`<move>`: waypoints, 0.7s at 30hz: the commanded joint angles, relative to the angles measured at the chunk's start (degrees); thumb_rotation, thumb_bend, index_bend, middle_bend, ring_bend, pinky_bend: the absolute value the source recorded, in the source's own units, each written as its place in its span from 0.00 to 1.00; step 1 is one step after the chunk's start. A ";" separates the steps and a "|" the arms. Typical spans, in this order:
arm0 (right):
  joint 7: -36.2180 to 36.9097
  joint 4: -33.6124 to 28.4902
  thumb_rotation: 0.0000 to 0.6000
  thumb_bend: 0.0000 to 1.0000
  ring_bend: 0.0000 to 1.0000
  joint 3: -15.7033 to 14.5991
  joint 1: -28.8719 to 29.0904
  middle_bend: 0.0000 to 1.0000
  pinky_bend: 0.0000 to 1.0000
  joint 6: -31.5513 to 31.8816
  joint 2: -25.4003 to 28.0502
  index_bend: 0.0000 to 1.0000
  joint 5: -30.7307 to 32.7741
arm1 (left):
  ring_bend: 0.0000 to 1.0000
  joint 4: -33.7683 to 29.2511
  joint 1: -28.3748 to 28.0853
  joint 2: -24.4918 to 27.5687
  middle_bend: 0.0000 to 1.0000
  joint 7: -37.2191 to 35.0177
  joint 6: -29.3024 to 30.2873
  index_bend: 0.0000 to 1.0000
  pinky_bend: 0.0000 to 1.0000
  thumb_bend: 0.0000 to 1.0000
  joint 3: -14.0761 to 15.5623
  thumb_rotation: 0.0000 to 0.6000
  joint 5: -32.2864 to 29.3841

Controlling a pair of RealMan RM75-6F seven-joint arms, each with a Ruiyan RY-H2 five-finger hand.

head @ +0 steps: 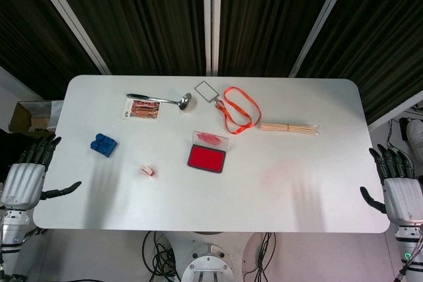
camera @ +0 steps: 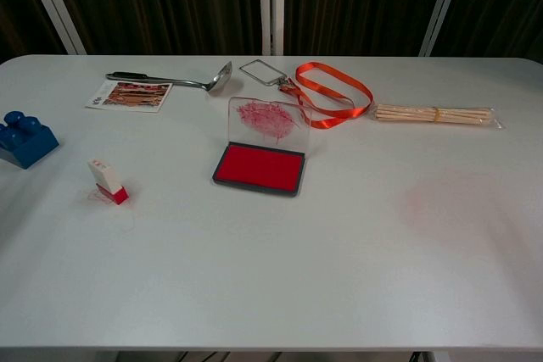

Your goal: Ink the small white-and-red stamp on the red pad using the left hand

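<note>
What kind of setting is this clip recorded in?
Probably a lab or test room, not a home or office. Dark ribbed wall panels back a plain white table laid out with unrelated props: an ink pad, a blue block, a ladle. Loose cables run below.

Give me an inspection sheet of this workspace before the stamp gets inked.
Surface: white table, with a faint pink smudge right of the pad.
Job's things: small white-and-red stamp stands tilted, untouched; red ink pad lies open, its clear lid upright and ink-stained.
Clutter: blue toy brick, printed card, metal ladle, orange lanyard with clear badge holder, bundle of wooden sticks.
Hands: left hand and right hand both open, off the table's edges, holding nothing.
Cables: black cables on the floor under the near edge.
Surroundings: dark curtain with white frame bars; cardboard box at left.
</note>
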 commanded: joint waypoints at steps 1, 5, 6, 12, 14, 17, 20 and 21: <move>0.63 0.30 1.00 0.19 0.00 0.08 -0.39 0.00 0.00 0.58 0.33 0.00 0.00 | 0.05 -0.13 -0.20 -0.23 0.05 -0.19 -0.36 0.01 0.17 0.00 0.11 0.39 0.18; 1.38 0.52 1.00 0.19 0.00 0.11 -0.63 0.00 0.00 0.51 0.61 0.00 0.43 | 0.05 -0.40 -0.63 -0.23 0.05 0.24 -0.79 0.01 0.17 0.00 0.12 0.39 0.53; 1.44 0.56 1.00 0.19 0.00 0.13 -0.62 0.00 0.00 0.40 0.62 0.00 0.53 | 0.05 -0.51 -0.73 -0.17 0.05 0.33 -0.84 0.01 0.17 0.00 0.05 0.39 0.53; 1.48 0.85 1.00 0.19 0.00 0.54 -0.07 0.00 0.00 -0.62 0.26 0.00 1.10 | 0.05 -0.92 -1.54 0.19 0.05 1.05 -1.27 0.01 0.18 0.00 0.24 0.41 1.95; 1.29 0.88 1.00 0.19 0.00 0.67 0.21 0.00 0.00 -1.19 0.20 0.00 1.42 | 0.05 -1.19 -2.41 0.62 0.05 1.33 -2.44 0.01 0.18 0.00 0.84 0.46 3.39; -0.15 1.49 1.00 0.19 0.00 1.04 0.46 0.00 0.00 -1.56 -0.03 0.00 2.08 | 0.05 -1.16 -5.36 1.98 0.05 3.73 -5.90 0.01 0.18 0.00 2.13 0.58 7.84; 0.29 1.74 1.00 0.19 0.00 1.30 0.29 0.00 0.00 -1.42 -0.33 0.00 2.71 | 0.05 -1.62 -8.15 2.22 0.05 6.16 -8.79 0.01 0.18 0.00 2.30 0.72 10.52; 0.43 1.82 1.00 0.19 0.00 1.31 0.21 0.00 0.00 -1.45 -0.45 0.00 2.92 | 0.05 -1.78 -9.02 2.11 0.06 6.45 -9.62 0.01 0.19 0.00 2.25 0.76 11.15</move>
